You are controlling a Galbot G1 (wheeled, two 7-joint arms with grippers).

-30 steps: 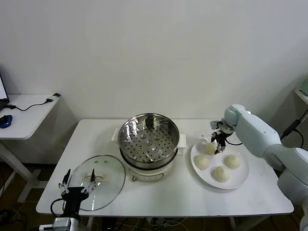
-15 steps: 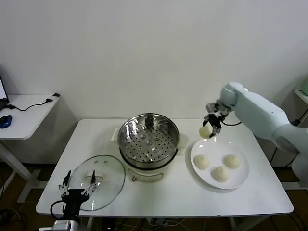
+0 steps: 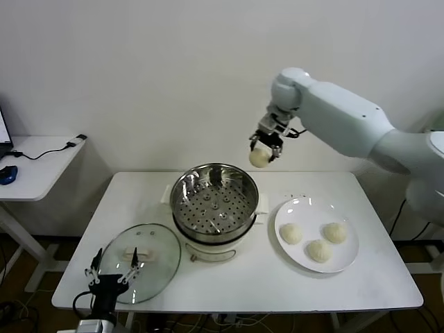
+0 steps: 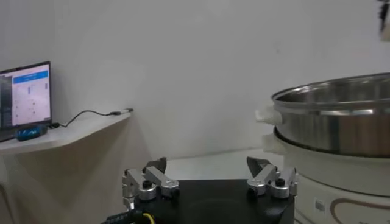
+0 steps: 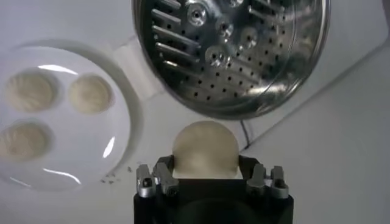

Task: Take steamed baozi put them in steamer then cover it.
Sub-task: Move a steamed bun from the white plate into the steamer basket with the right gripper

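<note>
My right gripper is shut on a cream-white baozi and holds it in the air above the right rim of the steamer. The right wrist view shows that baozi between the jaws, with the steamer's perforated tray below. Three more baozi lie on the white plate to the steamer's right. My left gripper is open and empty, parked low at the table's front left by the glass lid.
The glass lid with a white handle lies flat on the table to the front left of the steamer. A white side desk with a cable stands at the far left. The steamer's wall fills the side of the left wrist view.
My right gripper lifted one baozi off the plate and carried it up and left, from over the plate to above the steamer's right rim. The left arm has not moved.
</note>
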